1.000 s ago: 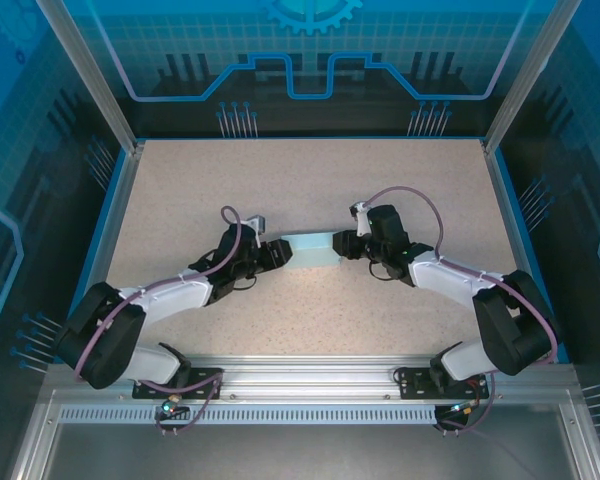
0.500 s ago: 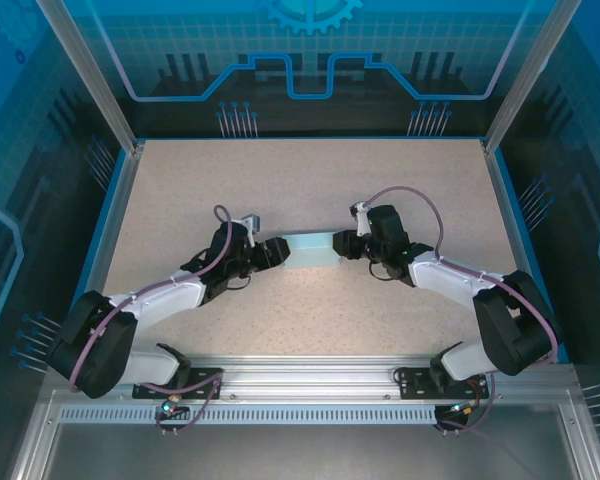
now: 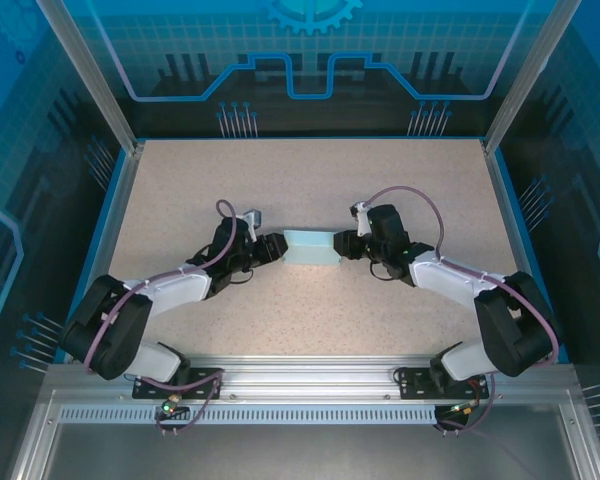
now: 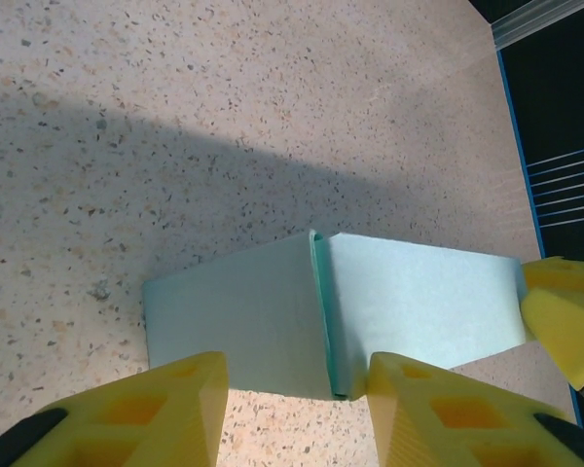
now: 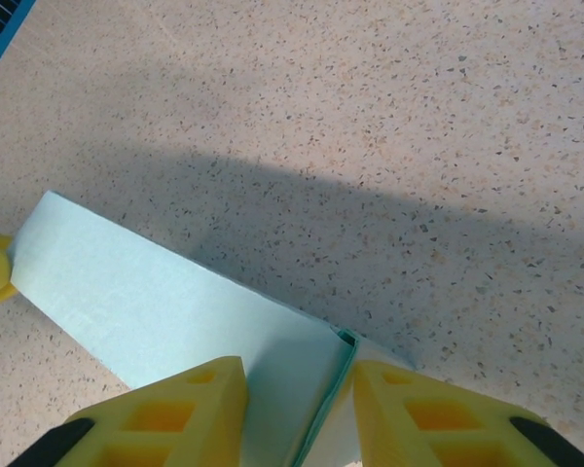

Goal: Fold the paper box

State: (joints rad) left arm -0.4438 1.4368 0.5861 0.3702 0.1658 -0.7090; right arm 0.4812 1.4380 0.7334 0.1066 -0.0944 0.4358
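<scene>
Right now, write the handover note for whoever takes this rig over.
Left gripper: open, straddling the paper box at its left end.
Right gripper: part shut, holding its right end.
The box is held above the table, between them.
Done: long panels folded up to a seam.
Left: probably closing the ends; flaps are hard to make out.
</scene>
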